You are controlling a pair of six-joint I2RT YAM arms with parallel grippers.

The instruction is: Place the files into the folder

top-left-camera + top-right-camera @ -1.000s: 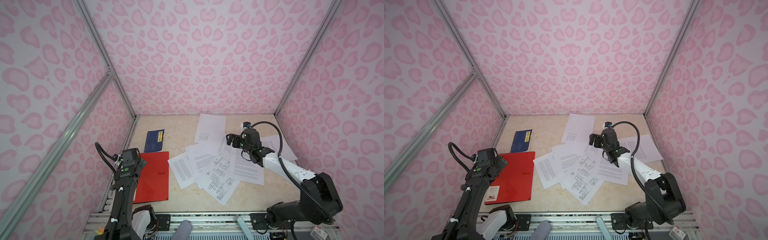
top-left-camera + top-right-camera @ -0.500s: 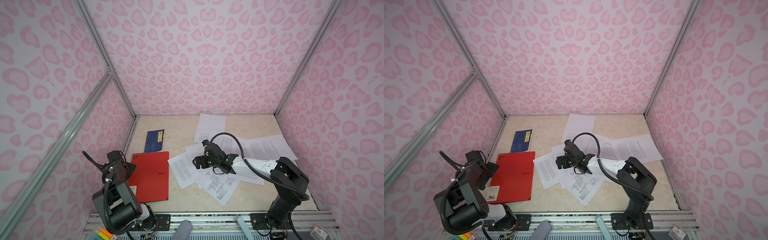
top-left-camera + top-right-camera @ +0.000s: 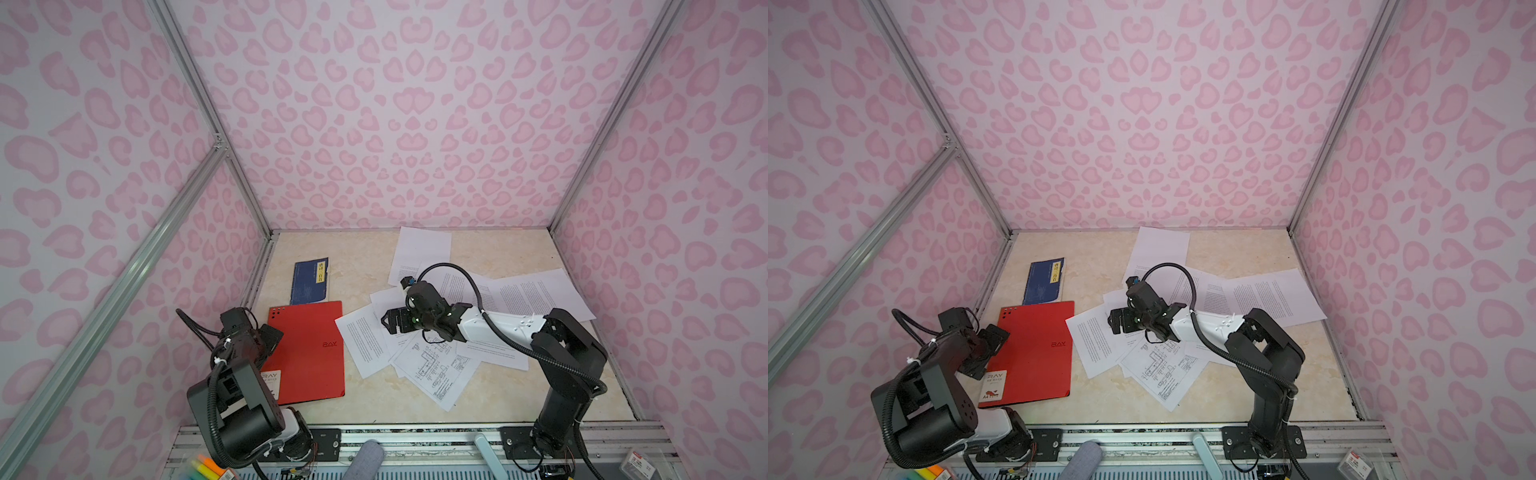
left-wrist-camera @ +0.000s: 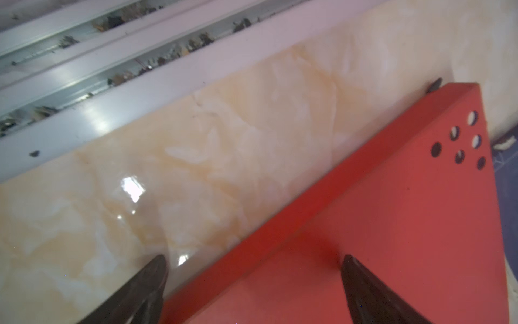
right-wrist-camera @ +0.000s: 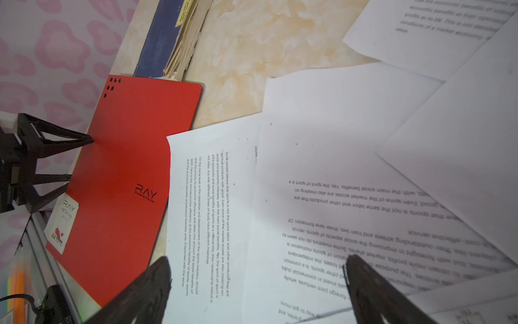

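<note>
The red folder [image 3: 309,353] [image 3: 1034,353] lies shut and flat at the front left of the table, its white label sticker [image 3: 994,384] near the front corner. Several white files [image 3: 361,345] [image 3: 1092,345] lie scattered and overlapping from the middle to the right, one with line drawings [image 3: 432,374]. My left gripper [image 3: 270,332] [image 4: 253,259] is open and straddles the folder's [image 4: 392,224] left edge, one finger over the cover and one over bare table. My right gripper [image 3: 388,324] [image 5: 258,261] hovers open, low over the leftmost files [image 5: 336,168], pointing at the folder [image 5: 126,168].
A small dark-blue booklet [image 3: 309,280] [image 5: 162,39] with a yellow label lies just behind the folder. An aluminium rail [image 4: 84,84] and the pink wall run close along the folder's left side. Coloured markers [image 3: 208,467] lie beyond the front rail [image 3: 415,432].
My right arm has swung left across the sheets, from the right side to their left end. My left arm has dropped low to the folder's left edge. Both grippers stayed open.
</note>
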